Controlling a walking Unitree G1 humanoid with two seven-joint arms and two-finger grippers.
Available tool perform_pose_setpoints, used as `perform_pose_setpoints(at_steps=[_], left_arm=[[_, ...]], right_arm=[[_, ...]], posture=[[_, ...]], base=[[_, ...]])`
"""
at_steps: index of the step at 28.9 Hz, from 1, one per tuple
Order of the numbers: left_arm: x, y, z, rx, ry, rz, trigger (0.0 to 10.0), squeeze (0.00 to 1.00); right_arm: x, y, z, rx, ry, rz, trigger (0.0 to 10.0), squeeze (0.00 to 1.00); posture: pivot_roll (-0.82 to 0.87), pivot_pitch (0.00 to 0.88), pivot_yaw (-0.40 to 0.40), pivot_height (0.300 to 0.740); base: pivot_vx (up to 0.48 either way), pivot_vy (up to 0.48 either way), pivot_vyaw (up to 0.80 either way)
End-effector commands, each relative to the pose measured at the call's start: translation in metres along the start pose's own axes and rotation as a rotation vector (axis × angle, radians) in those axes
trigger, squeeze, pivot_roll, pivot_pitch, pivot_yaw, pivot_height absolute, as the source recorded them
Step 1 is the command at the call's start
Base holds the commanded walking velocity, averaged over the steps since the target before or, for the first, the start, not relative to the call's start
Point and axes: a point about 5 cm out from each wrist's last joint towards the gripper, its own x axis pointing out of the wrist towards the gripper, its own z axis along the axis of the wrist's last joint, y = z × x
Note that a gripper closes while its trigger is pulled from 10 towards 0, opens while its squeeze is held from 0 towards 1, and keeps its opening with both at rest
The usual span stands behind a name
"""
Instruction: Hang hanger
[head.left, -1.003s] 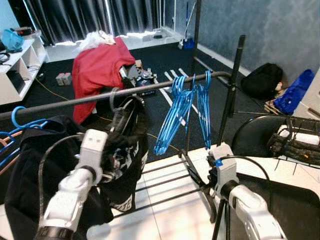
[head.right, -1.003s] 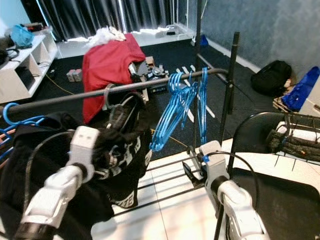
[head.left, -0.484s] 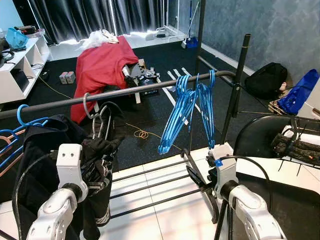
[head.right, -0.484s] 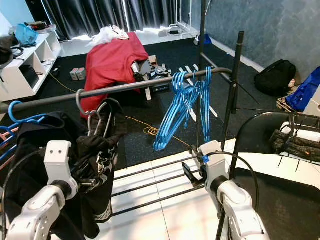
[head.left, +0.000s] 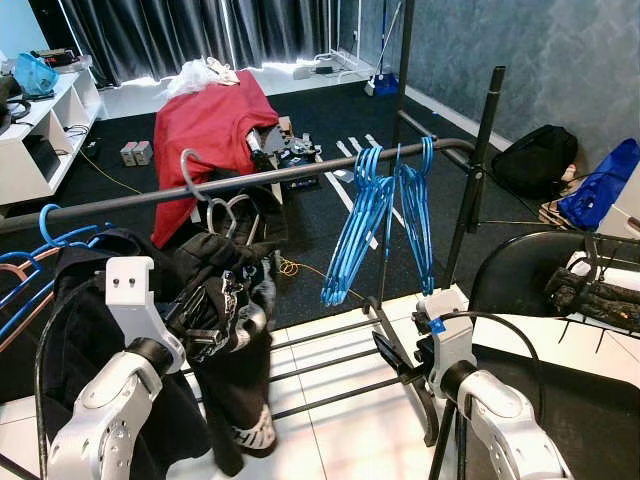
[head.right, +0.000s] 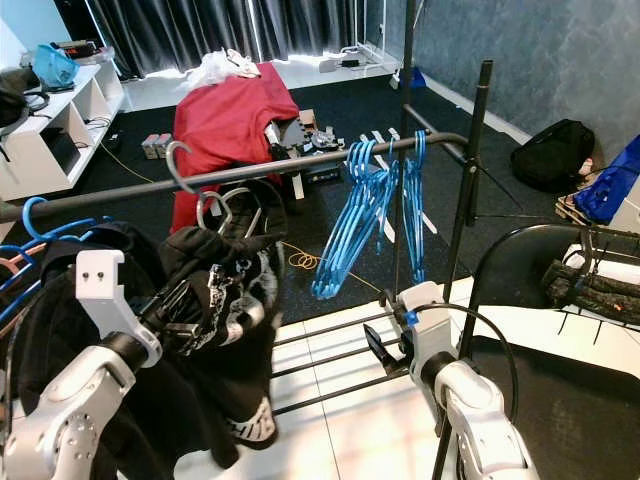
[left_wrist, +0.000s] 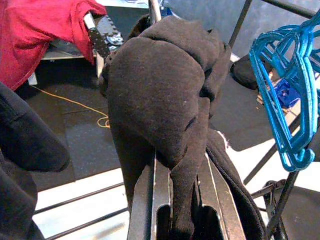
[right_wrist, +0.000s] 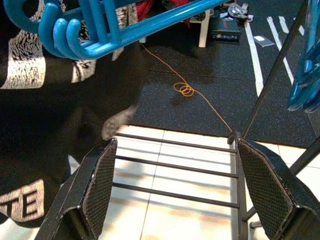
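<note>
Black hoodie (head.left: 235, 300): sitting on a grey hanger (head.left: 192, 172), hook hovering right at the rack rail (head.left: 300, 172)
Left gripper (left_wrist: 181, 200): clamping the hoodie
Right gripper (right_wrist: 185, 192): hanging open, idle

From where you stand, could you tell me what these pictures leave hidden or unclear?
- Left gripper: left wrist view, the black garment bunched between its fingers covers the hanger's frame.
- Grey hanger hook: eye views, whether it bears on the rail is unclear.
</note>
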Motion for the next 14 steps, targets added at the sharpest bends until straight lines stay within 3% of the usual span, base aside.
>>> perform_pose_setpoints(at_steps=[1, 4, 9, 11, 14], left_arm=[[0.002, -0.010, 0.028, 0.037, -0.123, -0.068, 0.0, 0.00], [-0.012, 0.003, 0.022, 0.082, -0.068, -0.121, 0.0, 0.00], [-0.023, 0.018, 0.022, 0.069, -0.046, -0.129, 0.0, 0.00], [-0.034, 0.029, 0.025, 0.064, -0.031, -0.157, 0.0, 0.00], [-0.040, 0.033, 0.026, 0.057, -0.021, -0.180, 0.0, 0.00]], right_arm=[[0.000, 0.003, -0.002, 0.007, 0.004, 0.007, 10.0, 0.00], [0.000, 0.002, -0.001, 0.011, 0.003, 0.004, 10.0, 0.00], [0.000, 0.002, -0.001, 0.015, 0.002, 0.005, 10.0, 0.00], [0.001, 0.002, -0.001, 0.018, 0.002, 0.008, 10.0, 0.00], [0.001, 0.002, -0.001, 0.018, 0.003, 0.008, 10.0, 0.00]], posture=[[-0.11, 0.000, 0.059, 0.740], [-0.11, 0.000, 0.059, 0.740], [-0.10, 0.000, 0.056, 0.740], [-0.10, 0.000, 0.053, 0.740], [-0.10, 0.000, 0.053, 0.740]], base=[[0.000, 0.000, 0.00], [0.000, 0.000, 0.00], [0.000, 0.000, 0.00], [0.000, 0.000, 0.00], [0.000, 0.000, 0.00]])
